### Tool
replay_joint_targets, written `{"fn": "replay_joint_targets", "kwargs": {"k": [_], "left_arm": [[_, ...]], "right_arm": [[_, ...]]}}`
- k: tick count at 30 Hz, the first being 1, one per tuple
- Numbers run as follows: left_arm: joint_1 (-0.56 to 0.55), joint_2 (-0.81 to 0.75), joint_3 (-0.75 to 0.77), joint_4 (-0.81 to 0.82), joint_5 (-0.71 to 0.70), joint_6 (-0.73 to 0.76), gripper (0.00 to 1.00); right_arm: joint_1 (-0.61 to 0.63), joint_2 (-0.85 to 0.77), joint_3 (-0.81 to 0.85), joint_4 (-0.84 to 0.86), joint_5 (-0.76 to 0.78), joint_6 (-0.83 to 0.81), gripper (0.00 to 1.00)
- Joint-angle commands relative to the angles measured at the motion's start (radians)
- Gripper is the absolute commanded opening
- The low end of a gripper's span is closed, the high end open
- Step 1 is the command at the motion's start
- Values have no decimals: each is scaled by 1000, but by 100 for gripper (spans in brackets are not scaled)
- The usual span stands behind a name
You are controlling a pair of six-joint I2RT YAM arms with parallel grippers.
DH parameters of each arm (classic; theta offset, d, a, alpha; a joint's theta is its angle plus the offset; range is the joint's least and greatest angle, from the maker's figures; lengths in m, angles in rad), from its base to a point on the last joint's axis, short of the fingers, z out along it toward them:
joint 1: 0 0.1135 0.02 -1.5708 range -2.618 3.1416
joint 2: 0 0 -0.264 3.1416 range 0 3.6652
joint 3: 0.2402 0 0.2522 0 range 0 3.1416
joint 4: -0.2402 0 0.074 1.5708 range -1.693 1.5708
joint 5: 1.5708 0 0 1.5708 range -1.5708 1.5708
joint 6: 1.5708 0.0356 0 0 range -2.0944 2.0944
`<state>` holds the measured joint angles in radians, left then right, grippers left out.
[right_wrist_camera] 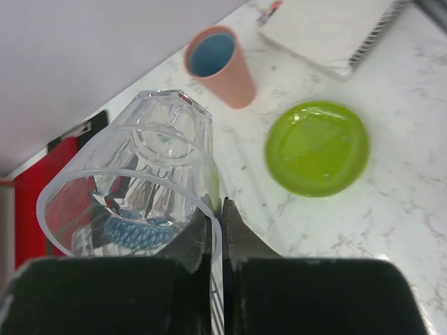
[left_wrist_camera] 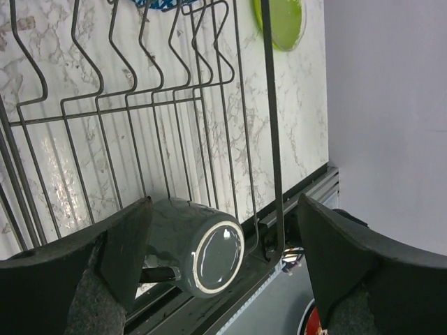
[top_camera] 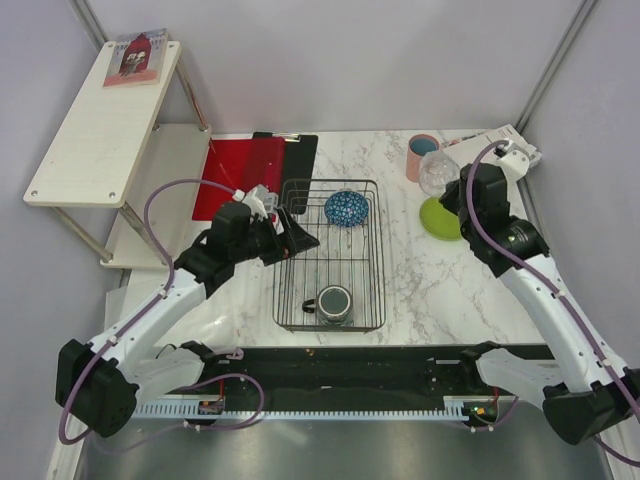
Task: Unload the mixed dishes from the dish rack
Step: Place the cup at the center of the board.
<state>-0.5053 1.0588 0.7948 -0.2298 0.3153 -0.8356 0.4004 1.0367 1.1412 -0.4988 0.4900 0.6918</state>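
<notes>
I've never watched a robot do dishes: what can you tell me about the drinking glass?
The glass is clear, with a round rim and a faceted lower body. It looks empty. The right end effector is shut on its rim, one finger inside and one outside. It is out of the rack, near the pink cup and green plate; it is held clear of the table.

Left wrist view: mug [left_wrist_camera: 202, 248] partly hidden behind left gripper [left_wrist_camera: 223, 209], handle barely visible. Bowl [left_wrist_camera: 159, 3] and plate [left_wrist_camera: 283, 21] cut off at top edge. Top view: right arm [top_camera: 500, 225] covers part of plate and glass [top_camera: 434, 172]. Right wrist view: bowl just a blue blur through glass; clipboard [right_wrist_camera: 28, 195] cut at left edge.
</notes>
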Motion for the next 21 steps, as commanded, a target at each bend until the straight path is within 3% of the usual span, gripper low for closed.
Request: {"fn": "replay_joint_targets", "kwargs": {"k": [1,6,12,17,21], "left_arm": [[1,27,18,-39,36,-17,88],[1,27,1,-48,77,-23,86],[1,-14,-31,-55,85,-56,84],[1,-103,-62,-75,52,-76,83],[1,-155,-81,-92,11,-74,83]], "right_arm": [[-34,68,161,-176,186,86,0],[-147,219,346,-262,118,80,0],[-458,426,502,-369,-221,158,0],[-599,506,520,-391,-156,173,0],[-638,551,483,-394,-116,173,0]]}}
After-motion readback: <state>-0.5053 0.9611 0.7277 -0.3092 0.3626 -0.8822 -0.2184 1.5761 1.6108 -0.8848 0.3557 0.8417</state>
